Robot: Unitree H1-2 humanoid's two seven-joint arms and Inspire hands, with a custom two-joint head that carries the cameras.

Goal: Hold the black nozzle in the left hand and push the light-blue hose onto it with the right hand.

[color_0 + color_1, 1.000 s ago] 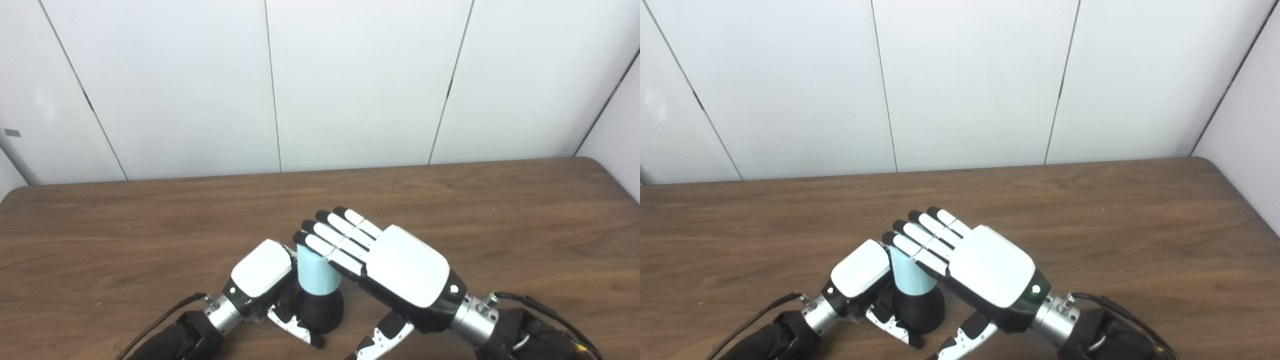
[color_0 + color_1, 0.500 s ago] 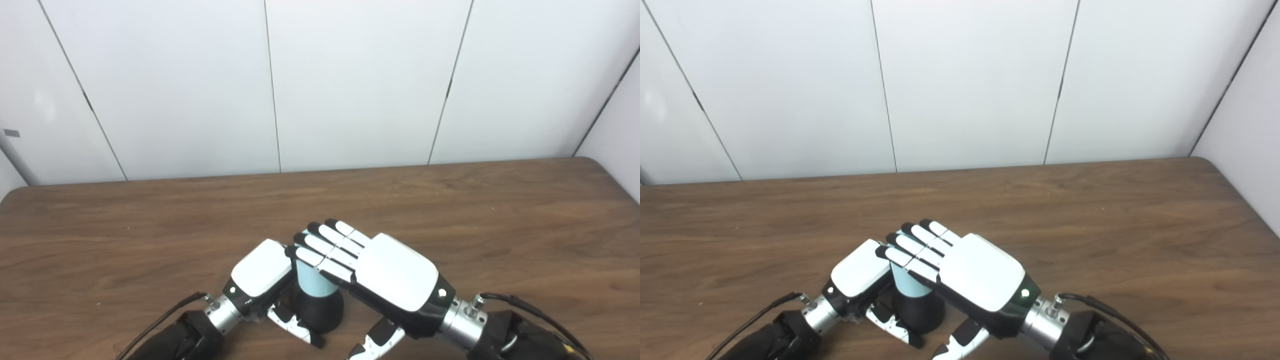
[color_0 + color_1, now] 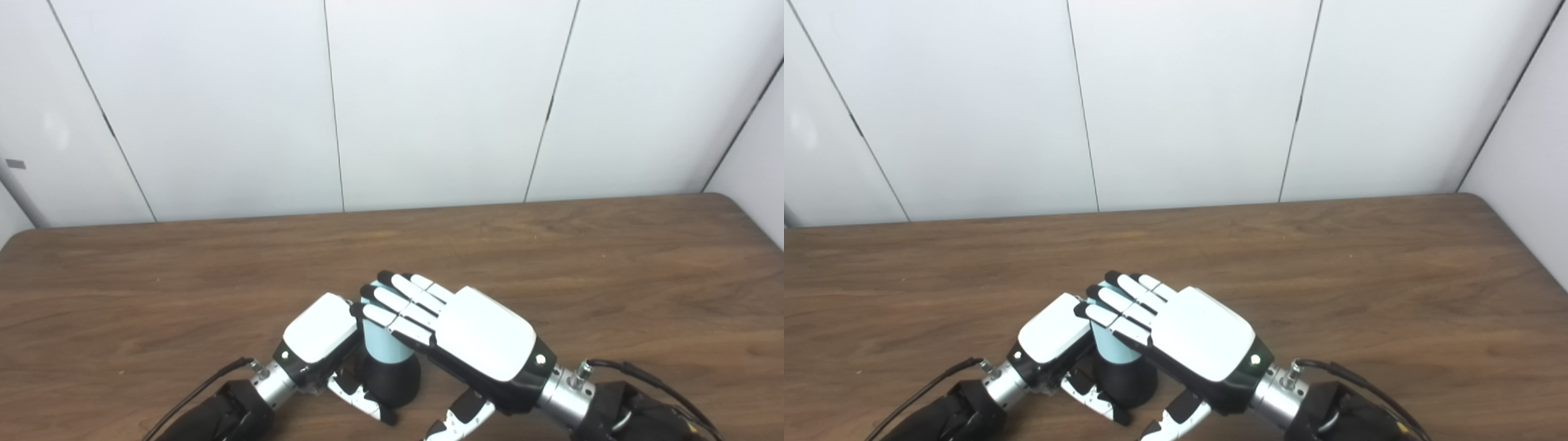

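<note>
The light-blue hose (image 3: pixel 381 335) stands upright on the black nozzle (image 3: pixel 392 381), w/ the nozzle's base on the bench (image 3: pixel 184 275) near its front edge. The nozzle is clasped from its left by the left hand (image 3: pixel 320 337); the right hand (image 3: pixel 456 324) is laid flat, fingers (image 3: pixel 398 301) straight & together, over the hose top. Push is best kept straight down the hose axis, w/ the nozzle held firm so nothing tips.

hose (image 3: pixel 383 340) top: hidden under right hand (image 3: pixel 456 327) | nozzle (image 3: pixel 392 380) grip: hidden behind left hand (image 3: pixel 318 327) | forearms: cut off at bottom edge

Both head cams look steeply down toward 12 o'clock, close over the desk (image 3: pixel 184 275); right eye view sits slightly toward 3 o'clock; both share desk and wall (image 3: pixel 1182 92)
</note>
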